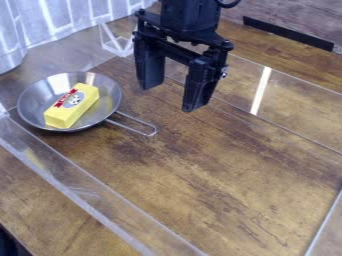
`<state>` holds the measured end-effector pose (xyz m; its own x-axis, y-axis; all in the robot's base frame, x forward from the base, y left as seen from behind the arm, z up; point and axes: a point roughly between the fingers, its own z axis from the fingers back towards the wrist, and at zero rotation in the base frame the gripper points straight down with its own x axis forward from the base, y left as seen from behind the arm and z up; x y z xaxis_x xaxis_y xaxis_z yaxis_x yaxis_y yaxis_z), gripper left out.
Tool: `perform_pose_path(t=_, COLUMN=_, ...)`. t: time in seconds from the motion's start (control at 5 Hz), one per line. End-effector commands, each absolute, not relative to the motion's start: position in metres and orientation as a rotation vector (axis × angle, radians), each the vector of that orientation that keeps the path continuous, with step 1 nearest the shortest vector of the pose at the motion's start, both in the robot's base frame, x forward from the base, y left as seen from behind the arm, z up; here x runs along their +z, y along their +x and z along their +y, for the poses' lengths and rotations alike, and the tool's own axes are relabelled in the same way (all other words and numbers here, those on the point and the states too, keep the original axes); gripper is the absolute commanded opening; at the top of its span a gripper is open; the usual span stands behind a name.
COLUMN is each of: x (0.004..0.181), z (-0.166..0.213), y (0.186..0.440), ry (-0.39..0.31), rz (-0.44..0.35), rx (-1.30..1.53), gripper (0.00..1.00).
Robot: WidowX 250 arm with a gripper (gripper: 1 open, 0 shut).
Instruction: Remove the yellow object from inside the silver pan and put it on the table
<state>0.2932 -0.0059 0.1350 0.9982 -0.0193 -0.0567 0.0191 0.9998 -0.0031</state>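
The yellow object [72, 107], a small block with a red-and-white label on top, lies inside the silver pan [38, 92] at the left of the table [201, 170]. The pan's thin wire handle [131, 123] points right, toward the table's middle. My black gripper [174, 90] hangs pointing down to the right of the pan, above the tabletop, apart from the block. Its two long fingers [150, 68] stand wide open with nothing between them.
A clear wire-like stand [118, 40] sits behind the pan at the table's back edge. Glossy clear strips [262, 90] run across the planks. A pale curtain [54, 20] hangs behind at the upper left.
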Motion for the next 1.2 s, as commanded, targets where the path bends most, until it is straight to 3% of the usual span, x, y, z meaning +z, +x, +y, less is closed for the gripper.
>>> perform_pose_path(t=0.0, x=0.131, z=-0.003, y=0.292, ry=-0.003, rz=0.070, rx=-0.034, gripper=1.00)
perform_pose_path(t=0.6, x=0.123, z=0.024, y=0.285, ry=-0.001, rz=0.098, rx=-0.085, gripper=1.00)
perform_pose_path(t=1.0, x=0.126, z=0.076, y=0.268, ry=0.019, rz=0.088, rx=-0.115, gripper=1.00)
